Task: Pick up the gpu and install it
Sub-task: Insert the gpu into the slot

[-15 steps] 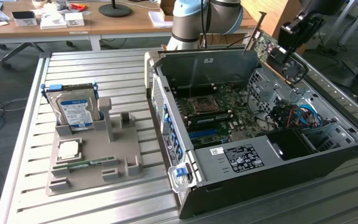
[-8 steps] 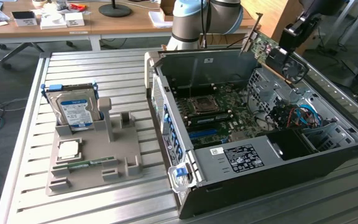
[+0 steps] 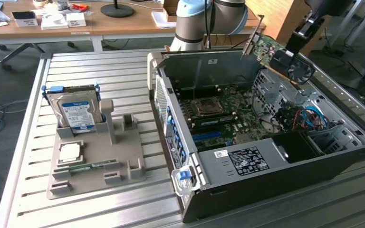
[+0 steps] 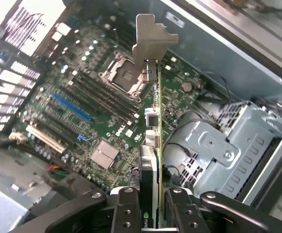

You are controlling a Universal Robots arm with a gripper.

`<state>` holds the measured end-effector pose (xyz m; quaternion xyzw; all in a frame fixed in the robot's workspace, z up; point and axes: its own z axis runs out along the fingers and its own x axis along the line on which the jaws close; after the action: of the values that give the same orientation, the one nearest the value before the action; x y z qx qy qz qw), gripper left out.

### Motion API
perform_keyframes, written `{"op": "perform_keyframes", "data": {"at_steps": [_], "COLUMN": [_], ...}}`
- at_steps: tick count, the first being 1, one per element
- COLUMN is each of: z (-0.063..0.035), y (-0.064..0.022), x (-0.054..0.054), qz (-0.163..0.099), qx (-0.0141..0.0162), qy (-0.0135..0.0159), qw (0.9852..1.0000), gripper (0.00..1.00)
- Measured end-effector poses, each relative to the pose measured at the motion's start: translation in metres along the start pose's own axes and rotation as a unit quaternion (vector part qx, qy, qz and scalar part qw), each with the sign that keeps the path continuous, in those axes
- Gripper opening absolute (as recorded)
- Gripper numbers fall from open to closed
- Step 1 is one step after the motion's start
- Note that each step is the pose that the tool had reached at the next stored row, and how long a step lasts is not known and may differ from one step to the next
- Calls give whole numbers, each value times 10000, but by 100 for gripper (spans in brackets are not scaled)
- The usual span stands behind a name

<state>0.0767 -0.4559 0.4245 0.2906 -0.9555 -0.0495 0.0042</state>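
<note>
The gpu point(image 3: 273, 51), a green card with a silver end bracket and a black fan, hangs tilted in the air above the far right corner of the open computer case point(image 3: 334, 166). My gripper point(image 3: 295, 43) is shut on the card's upper edge. In the wrist view the gpu point(image 4: 155, 141) is seen edge-on, its bracket at the top of the picture. The gripper point(image 4: 153, 216) clamps it from both sides with its black fingers point(image 4: 126, 208). The card is well clear of the board. A blue slot point(image 4: 70, 107) and a white slot point(image 4: 46, 138) lie off to one side of it.
The case lies on its side on a slatted metal table point(image 3: 106, 71), with a drive cage point(image 4: 223, 145) and cables inside. At the exterior view's left, a grey fixture tray point(image 3: 93, 180) holds a hard drive point(image 3: 76, 113), a processor point(image 3: 72, 152) and a memory stick point(image 3: 87, 166).
</note>
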Motion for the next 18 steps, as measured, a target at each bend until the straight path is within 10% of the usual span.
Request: {"op": "perform_keyframes", "data": {"at_steps": [18], "z": [8], "y": [-1], "x": [0], "qz": [-1280], "qx": [-26], "qy": [125], "qw": [9917], "gripper": [27]}}
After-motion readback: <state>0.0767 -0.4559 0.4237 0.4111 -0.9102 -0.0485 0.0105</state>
